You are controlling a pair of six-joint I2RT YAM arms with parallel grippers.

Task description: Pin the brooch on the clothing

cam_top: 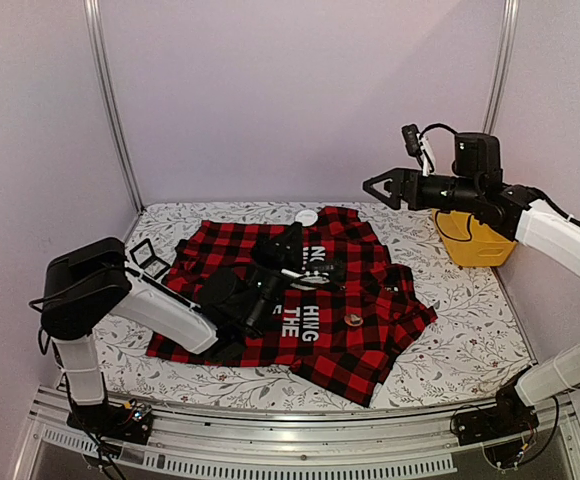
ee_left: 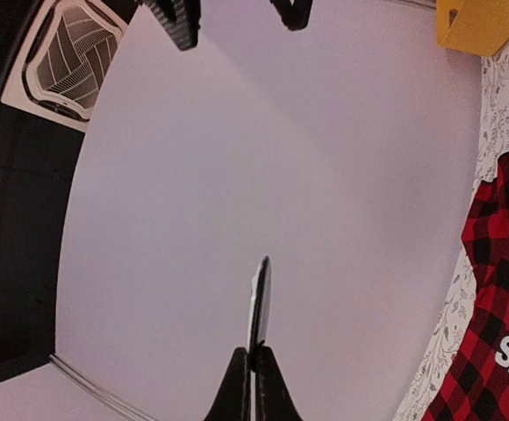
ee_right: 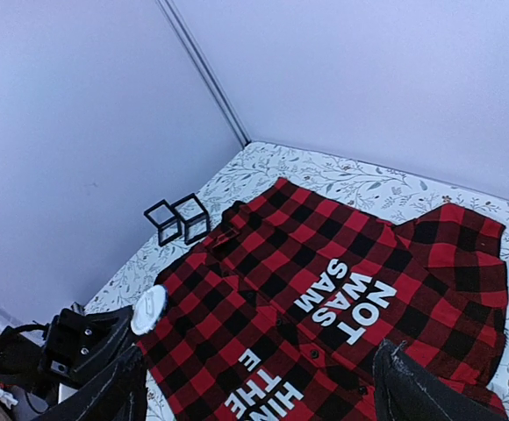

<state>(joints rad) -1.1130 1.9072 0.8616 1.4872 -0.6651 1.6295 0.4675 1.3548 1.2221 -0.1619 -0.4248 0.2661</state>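
Observation:
The clothing (cam_top: 320,320), a red-and-black checked shirt with white letters, lies spread flat on the table. My left gripper (cam_top: 301,229) is raised over its far part and shut on the brooch (cam_top: 307,217), a thin white round disc. The left wrist view shows the brooch (ee_left: 260,303) edge-on, pinched between the left gripper (ee_left: 254,360) tips. My right gripper (cam_top: 378,188) hangs open high at the right, apart from the shirt. In the right wrist view the right gripper (ee_right: 259,403) is empty, looking down on the clothing (ee_right: 325,289) and the brooch (ee_right: 147,310).
A yellow bin (cam_top: 475,240) stands at the back right. Two black open frames (cam_top: 150,258) sit off the shirt's left edge. A small brown round thing (cam_top: 353,320) lies on the shirt. The table (cam_top: 470,340) has a floral cover and walls on three sides.

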